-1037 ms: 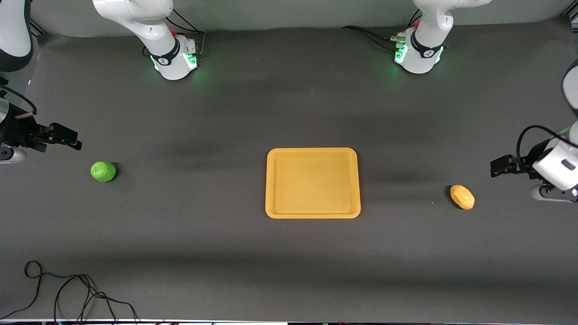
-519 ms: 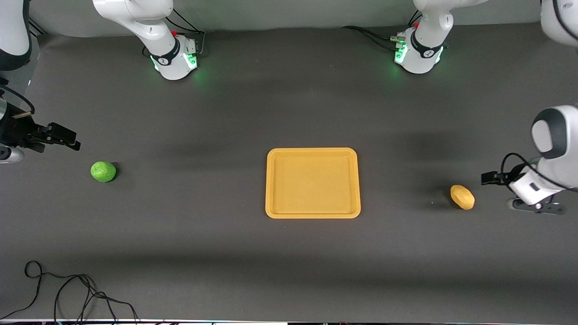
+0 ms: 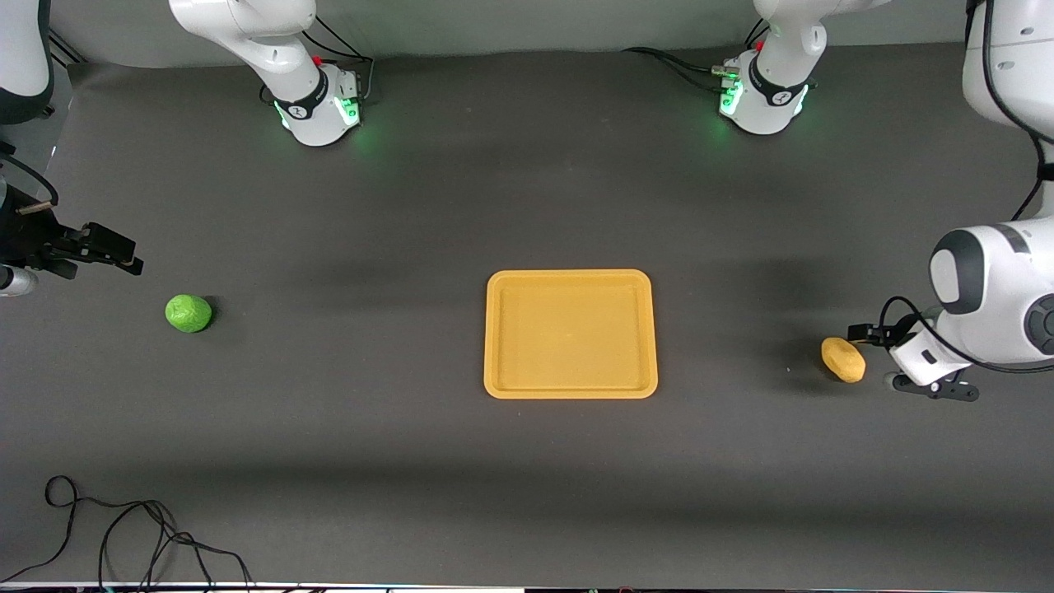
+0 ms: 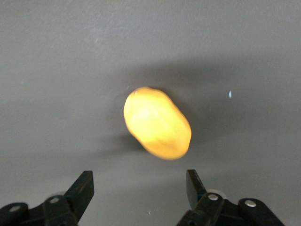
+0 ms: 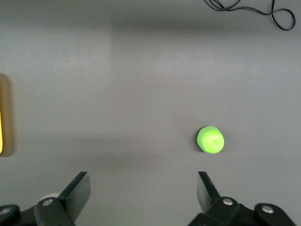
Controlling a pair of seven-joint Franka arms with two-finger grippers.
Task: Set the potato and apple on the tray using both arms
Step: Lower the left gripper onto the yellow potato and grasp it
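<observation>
Yellow tray (image 3: 571, 280) lay bare; potato (image 3: 843, 360) and apple (image 3: 188, 313) sat on the table. Left gripper (image 3: 874, 335) hung spread-fingered beside the potato, right gripper (image 3: 111, 249) spread near the apple; nothing grasped.

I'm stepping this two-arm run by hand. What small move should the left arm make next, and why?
Probably ease the left gripper forward and down until its open jaws straddle the potato, then close. The potato lies on the table just ahead of the jaws, not yet between them, and the tray holds nothing yet.

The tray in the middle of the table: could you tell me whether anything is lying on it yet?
Nothing lies on the tray; its whole floor shows bare. The potato and apple rest on the table.
</observation>
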